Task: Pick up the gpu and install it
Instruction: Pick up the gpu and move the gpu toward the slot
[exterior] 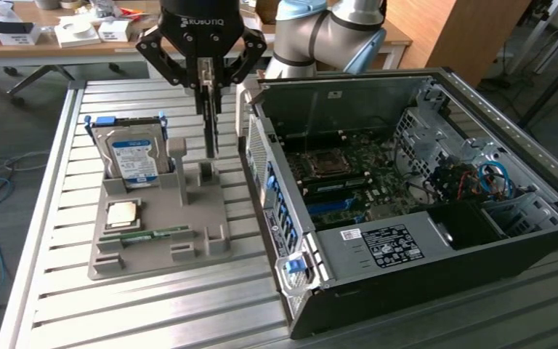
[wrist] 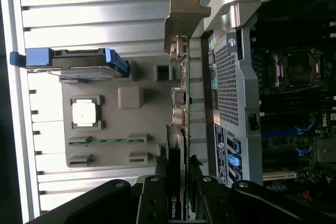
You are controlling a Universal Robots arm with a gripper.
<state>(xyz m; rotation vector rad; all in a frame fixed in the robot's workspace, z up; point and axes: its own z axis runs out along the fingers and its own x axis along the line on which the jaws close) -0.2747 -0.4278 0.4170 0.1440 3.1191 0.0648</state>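
Note:
The gpu (exterior: 211, 127) hangs edge-on and upright, a thin dark card with a silver bracket, and my gripper (exterior: 206, 86) is shut on its upper edge. Its lower end sits just above an upright holder of the grey tray (exterior: 163, 218). In the wrist view the gpu (wrist: 175, 156) runs away from my gripper (wrist: 177, 192), and its silver bracket (wrist: 185, 17) is at the far end, beside the rear wall of the open computer case (wrist: 236, 77). The case (exterior: 405, 189) lies on its side at the exterior view's right, with the motherboard (exterior: 357, 174) exposed.
On the tray stand a hard drive with a blue-white label (exterior: 134, 156), a square processor chip (exterior: 122, 213) and a narrow green memory strip (exterior: 143, 235). The slatted metal table (exterior: 163, 305) carries everything. A desk with boxes (exterior: 66, 33) is behind.

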